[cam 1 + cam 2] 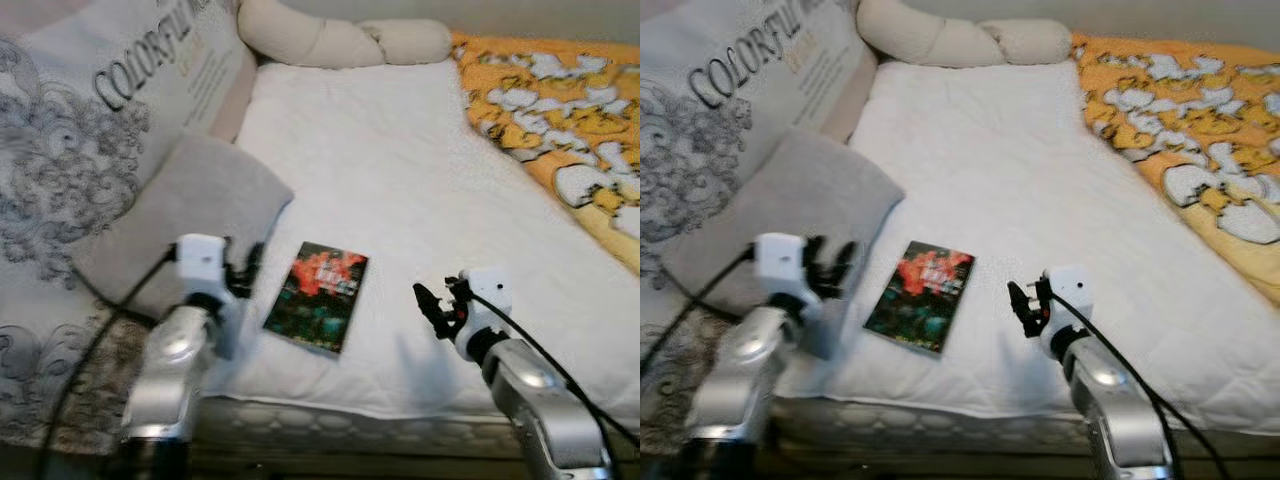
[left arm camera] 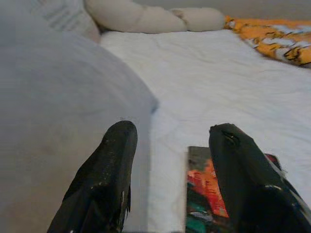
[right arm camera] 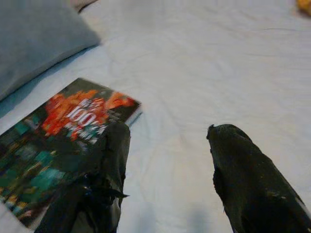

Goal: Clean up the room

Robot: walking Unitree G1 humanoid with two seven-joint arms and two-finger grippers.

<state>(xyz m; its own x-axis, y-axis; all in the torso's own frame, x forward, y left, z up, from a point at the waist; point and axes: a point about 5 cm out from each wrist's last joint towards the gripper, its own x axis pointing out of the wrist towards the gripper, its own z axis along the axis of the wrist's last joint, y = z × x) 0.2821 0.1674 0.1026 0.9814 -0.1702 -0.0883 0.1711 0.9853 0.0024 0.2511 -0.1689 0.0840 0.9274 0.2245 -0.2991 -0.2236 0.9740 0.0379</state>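
Both pincers wide open and empty, flanking the book.

The book (image 1: 318,295) lies flat between left gripper (image 1: 240,272) and right gripper (image 1: 432,305); fingers may skid over it (soft mattress (image 1: 400,170)).

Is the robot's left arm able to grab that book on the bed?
Probably yes. The left gripper hangs open just beside the book, which lies flat on the white bed with nothing on it. The grey pillow sits on the gripper's other side, so the way looks free.
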